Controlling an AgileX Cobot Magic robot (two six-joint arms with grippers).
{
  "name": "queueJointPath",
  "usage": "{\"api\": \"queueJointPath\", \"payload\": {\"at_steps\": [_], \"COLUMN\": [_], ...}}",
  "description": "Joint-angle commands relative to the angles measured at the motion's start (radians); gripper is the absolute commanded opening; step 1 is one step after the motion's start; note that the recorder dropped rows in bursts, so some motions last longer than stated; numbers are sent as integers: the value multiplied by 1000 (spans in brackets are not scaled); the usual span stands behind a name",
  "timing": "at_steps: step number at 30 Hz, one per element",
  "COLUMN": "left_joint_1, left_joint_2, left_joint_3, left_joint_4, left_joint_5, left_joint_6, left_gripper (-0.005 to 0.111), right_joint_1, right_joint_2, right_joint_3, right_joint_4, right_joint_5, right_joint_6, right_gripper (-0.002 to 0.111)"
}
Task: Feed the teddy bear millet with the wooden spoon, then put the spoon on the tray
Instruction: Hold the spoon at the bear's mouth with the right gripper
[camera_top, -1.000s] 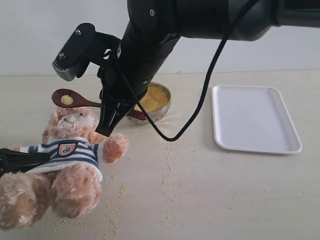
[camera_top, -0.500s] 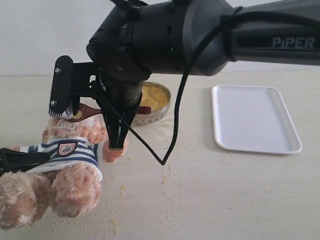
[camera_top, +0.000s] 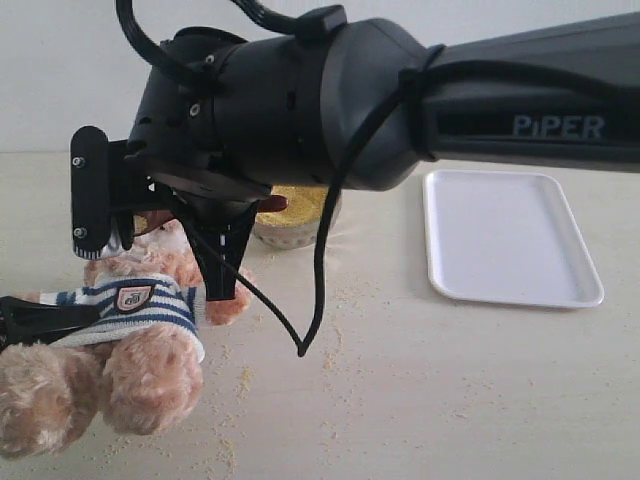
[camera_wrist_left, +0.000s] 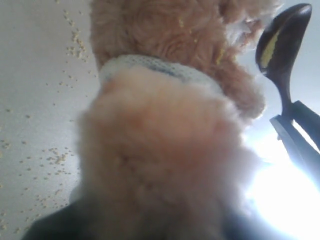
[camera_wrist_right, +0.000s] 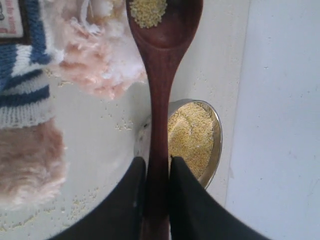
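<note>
The teddy bear (camera_top: 140, 350) leans back at the lower left, and my left gripper (camera_top: 25, 318) is shut on its side; fur (camera_wrist_left: 165, 125) hides the jaws in the left wrist view. My right gripper (camera_wrist_right: 157, 165) is shut on the handle of the wooden spoon (camera_wrist_right: 161, 85). The spoon's bowl carries a small heap of millet (camera_wrist_right: 148, 11) right beside the bear's whitish muzzle (camera_wrist_right: 100, 45). In the exterior view the right wrist hides most of the spoon. More millet (camera_top: 300, 205) fills the steel bowl (camera_wrist_right: 212, 145) behind the bear. The white tray (camera_top: 510, 235) lies at the right.
Loose yellow grains (camera_top: 235, 385) are scattered over the pale table in front of the bear and the bowl. The bulky right arm (camera_top: 420, 110) reaches across the middle from the right, with a black cable (camera_top: 318, 290) hanging below it.
The right wrist has turned, keeping the loaded spoon at the bear's muzzle. The spoon's bowl is now mostly hidden in the exterior view. The bear and left gripper stayed put.
</note>
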Motion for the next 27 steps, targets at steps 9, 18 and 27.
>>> {"api": "queueJointPath", "payload": {"at_steps": [9, 18, 27], "left_joint_1": [-5, -5, -5], "left_joint_2": [2, 2, 2], "left_joint_3": [-5, -5, -5], "left_joint_4": [-11, -11, -11], "left_joint_5": [40, 40, 40], "left_joint_6": [8, 8, 8], "left_gripper": [5, 5, 5], "right_joint_1": [3, 3, 3], "right_joint_2": [-3, 15, 50], "right_joint_3": [0, 0, 0], "right_joint_4": [-59, -56, -100], "right_joint_5": [22, 9, 9], "right_joint_6": [4, -14, -14], "right_gripper": [0, 0, 0]}}
